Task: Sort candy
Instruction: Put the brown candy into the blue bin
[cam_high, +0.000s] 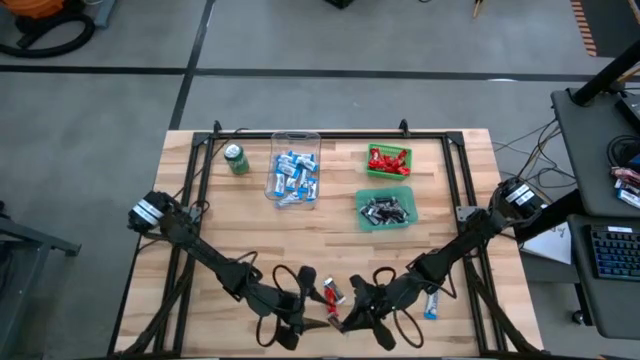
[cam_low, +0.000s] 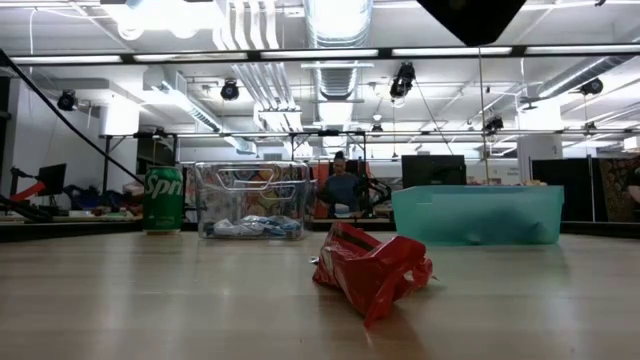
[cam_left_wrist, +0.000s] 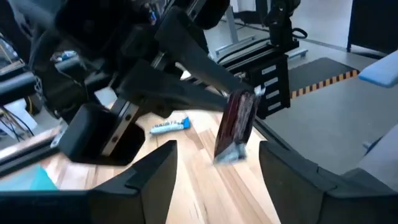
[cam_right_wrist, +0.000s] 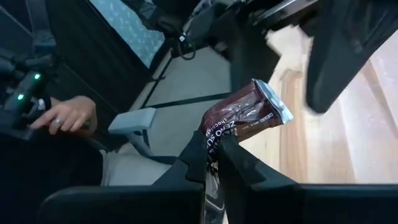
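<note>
Mostly sorted already. High view: blue-and-white candy sits in the clear bin (cam_high: 295, 168), red candy in the small green tray (cam_high: 388, 160), black-and-silver candy in the bigger green tray (cam_high: 385, 208). Left over at the near edge: a red bar (cam_high: 333, 292) and a dark silver-ended one on the table between the arms and a blue bar (cam_high: 432, 305) beside the right arm. The can (cam_high: 236, 158) stands left of the bin, untouched.

Low view: the red bar (cam_low: 372, 268) lies crumpled in the foreground; bin (cam_low: 252, 200), tray (cam_low: 478, 212) & can (cam_low: 163, 199) stand behind it.

Left wrist view: left gripper (cam_left_wrist: 217, 163) is released, fingers half open w/ nothing between them. Just ahead hangs a dark bar (cam_left_wrist: 237, 126), pinched by the right arm's fingers; the blue bar (cam_left_wrist: 168, 126) lies on the table beyond.

Right wrist view: right gripper (cam_right_wrist: 213, 152) is clenched on the dark bar (cam_right_wrist: 244, 116), held above the table's near edge. A person's hand (cam_right_wrist: 64, 116) shows off-table.

Judgement: approx. four bars left — the held one looks bound for the black-and-silver tray, then the other dark one, the red and the blue.
</note>
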